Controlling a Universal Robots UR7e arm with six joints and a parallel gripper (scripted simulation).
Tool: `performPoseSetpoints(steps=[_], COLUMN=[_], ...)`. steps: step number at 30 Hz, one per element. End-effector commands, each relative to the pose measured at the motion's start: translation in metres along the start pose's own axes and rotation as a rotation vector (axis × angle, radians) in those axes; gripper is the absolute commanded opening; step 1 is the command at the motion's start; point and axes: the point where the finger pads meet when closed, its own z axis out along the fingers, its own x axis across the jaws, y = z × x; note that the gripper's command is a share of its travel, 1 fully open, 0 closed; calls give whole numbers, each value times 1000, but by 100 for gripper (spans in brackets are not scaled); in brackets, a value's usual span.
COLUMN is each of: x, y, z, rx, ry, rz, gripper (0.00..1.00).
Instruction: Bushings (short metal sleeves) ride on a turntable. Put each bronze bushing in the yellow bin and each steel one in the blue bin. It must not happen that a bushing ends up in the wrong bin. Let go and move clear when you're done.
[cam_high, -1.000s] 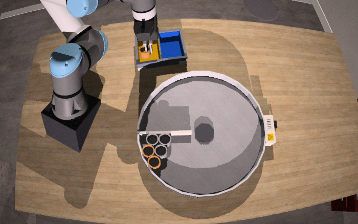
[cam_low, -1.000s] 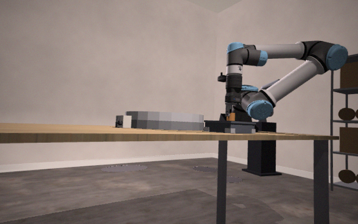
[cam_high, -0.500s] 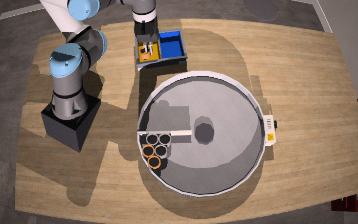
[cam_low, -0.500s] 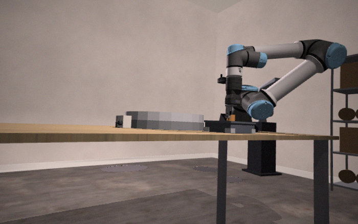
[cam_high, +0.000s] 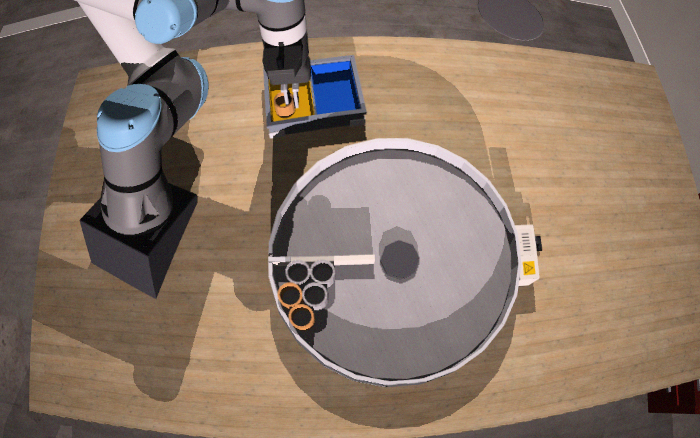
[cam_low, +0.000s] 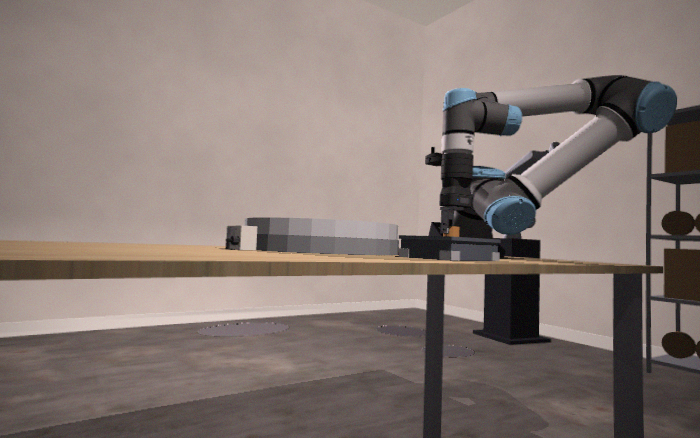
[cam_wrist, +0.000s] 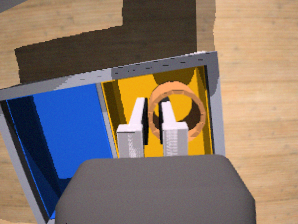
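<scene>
Bronze bushing (cam_high: 284, 111) (cam_low: 454, 231) (cam_wrist: 161, 90) is w/ the gripper (cam_high: 290, 101) (cam_low: 444, 231) (cam_wrist: 153, 111), clenched on its wall: one finger inside the ring, the other outside, btwn the bushing & the divider side. Pos. is over the yellow bin (cam_high: 304, 111) (cam_wrist: 129, 95), nearer its outer wall than the divider; the exterior view has the bushing's upper part showing above the rim of the dark bin tray (cam_high: 318, 121) (cam_low: 420, 247) (cam_wrist: 80, 80), & I can't tell if its base touches the bin floor. Blue bin (cam_high: 335, 97) (cam_wrist: 75, 135) sits next door in the same tray, w/ no bushing visible in it. Turntable (cam_high: 412, 191) (cam_low: 325, 236) has 5 more, all upright & bunched at one side by the white bar (cam_high: 354, 259): 3 steel, i.e. two steel bushings (cam_high: 289, 280) (cam_high: 322, 262) side by side next to the bar & a third steel bushing (cam_high: 314, 307) behind them, plus 2 bronze, i.e. one bronze bushing (cam_high: 290, 285) beside that third & another bronze bushing (cam_high: 301, 327) farthest from the bar, near the rim. White control box w/ a yellow warning label (cam_high: 526, 255) (cam_low: 242, 237) is on the turntable's opp. side, on the wooden surface (cam_high: 593, 180) (cam_low: 154, 253).

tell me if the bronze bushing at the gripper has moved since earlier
Yes, down: in the exterior view, less of the bronze bushing shows above the bin rim than before.
</scene>
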Motion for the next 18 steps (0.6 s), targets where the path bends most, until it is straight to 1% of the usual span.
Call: performPoseSetpoints(steps=[1, 13, 18], x=[1, 0, 1], y=[-1, 0, 0], z=[7, 8, 12], rx=[0, 0, 0], ry=[4, 1, 3], rz=[3, 1, 2], gripper=[0, 0, 0])
